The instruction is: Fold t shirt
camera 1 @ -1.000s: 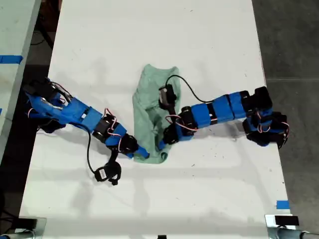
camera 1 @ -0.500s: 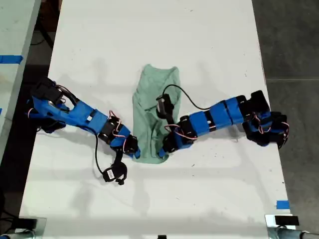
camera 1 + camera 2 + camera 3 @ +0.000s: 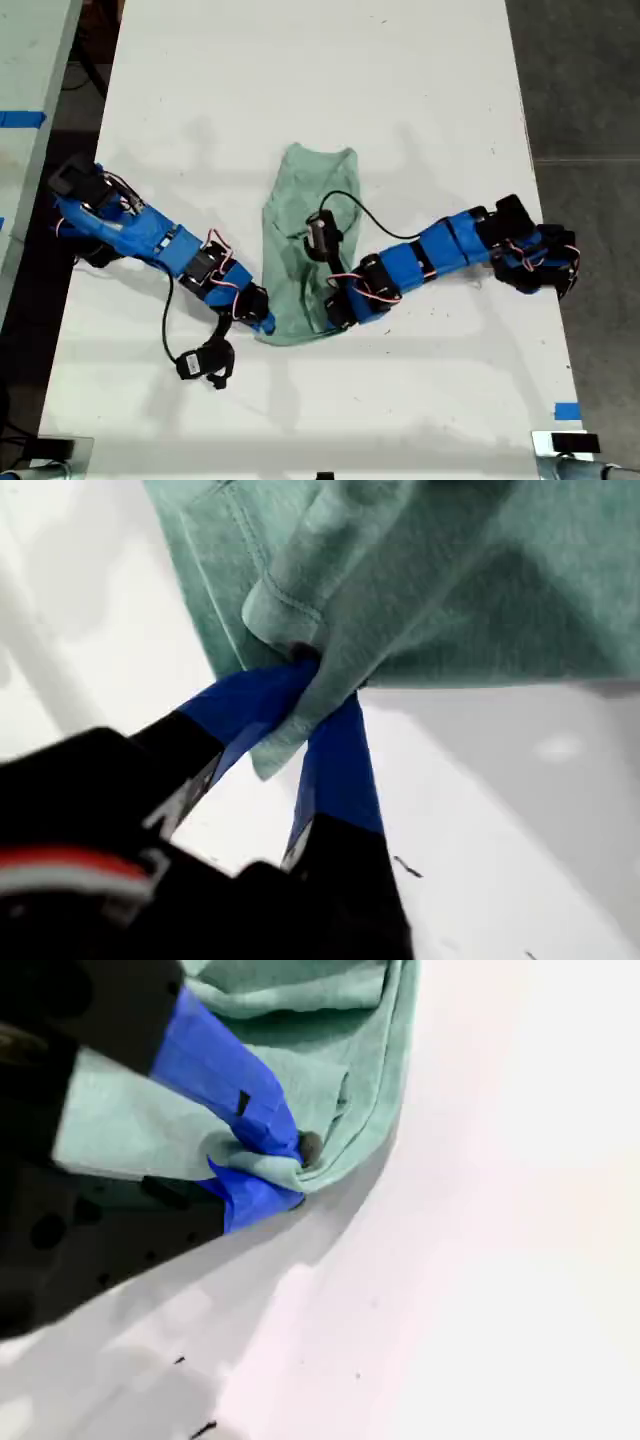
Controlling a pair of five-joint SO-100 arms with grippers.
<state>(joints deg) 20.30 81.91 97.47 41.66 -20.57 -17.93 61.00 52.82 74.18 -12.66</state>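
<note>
My first claw [image 3: 315,695] and my second claw [image 3: 265,1165] each pinch a near corner of the t shirt [image 3: 305,240], mid-desk [image 3: 420,90]. Best to lift both evenly toward twelve o'clock, keeping the hem taut.

White table [image 3: 300,90] fills the exterior view, faint scuffs near its lower edge. Grey floor [image 3: 585,90] at the view's right; blue tape [image 3: 567,411] by the table corner
</note>
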